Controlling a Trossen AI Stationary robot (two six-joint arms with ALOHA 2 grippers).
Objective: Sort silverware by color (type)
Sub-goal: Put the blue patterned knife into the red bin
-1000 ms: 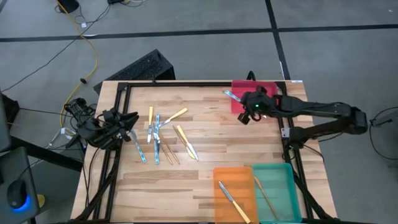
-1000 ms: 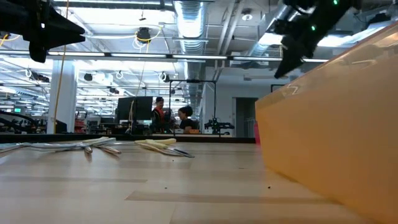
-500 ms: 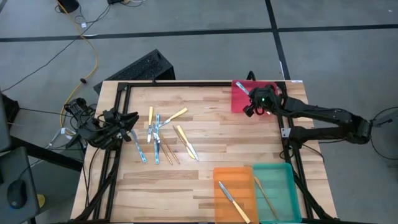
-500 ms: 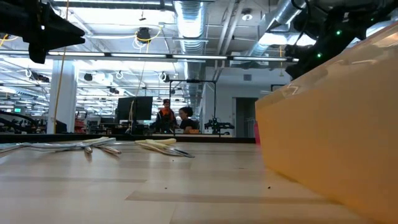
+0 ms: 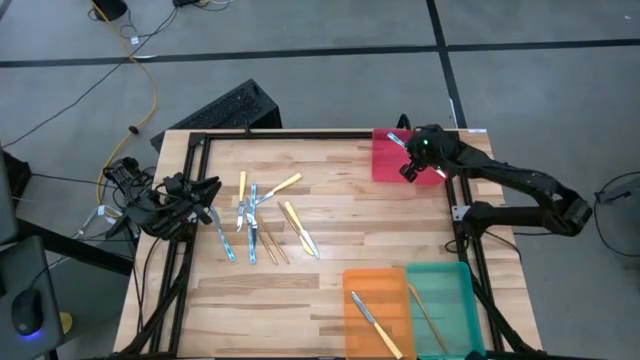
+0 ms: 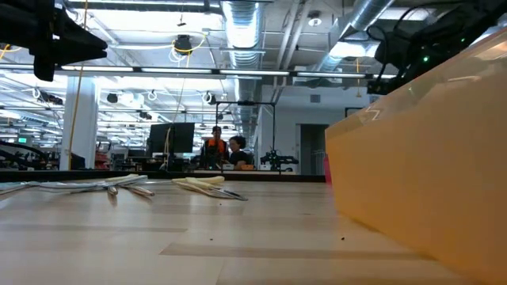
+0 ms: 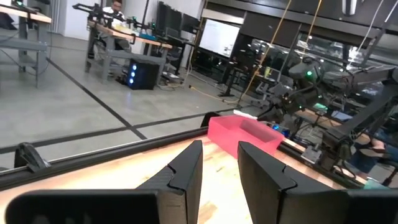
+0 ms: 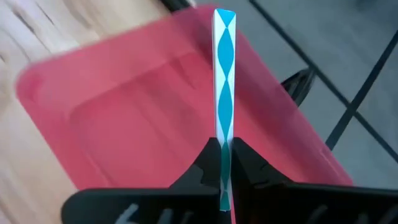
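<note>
My right gripper (image 5: 408,160) hangs over the red tray (image 5: 385,165) at the table's far right corner, shut on a light-blue-handled utensil (image 8: 223,74). More silverware lies loose on the wood left of centre: yellow-handled pieces (image 5: 285,184), blue-handled pieces (image 5: 250,208) and tan ones (image 5: 270,243). A yellow-handled piece (image 5: 375,322) lies in the orange tray (image 5: 355,285). A tan one (image 5: 428,315) lies in the teal tray (image 5: 462,300). At the table's left edge my left gripper (image 5: 208,192) stands open with nothing between its fingers (image 7: 186,171). My right gripper pinches the blue utensil between its two fingers, on the handle's lower stretch (image 8: 222,155). The end behind the fingers shows past the gripper. The fingers slant down toward the tray and the utensil runs on along them, its patterned handle sticking out ahead, lifted clear above the red tray.
A black frame rail (image 5: 300,134) runs along the table's far edge and down both sides. In the low view the orange tray's wall (image 6: 428,174) fills the near right, and people sit at desks far behind the table.
My right gripper has swung toward the table's far right corner and sunk a little, turning as it went. It carries the blue utensil, which stuck out past the red tray's left edge and now hangs over the tray.
</note>
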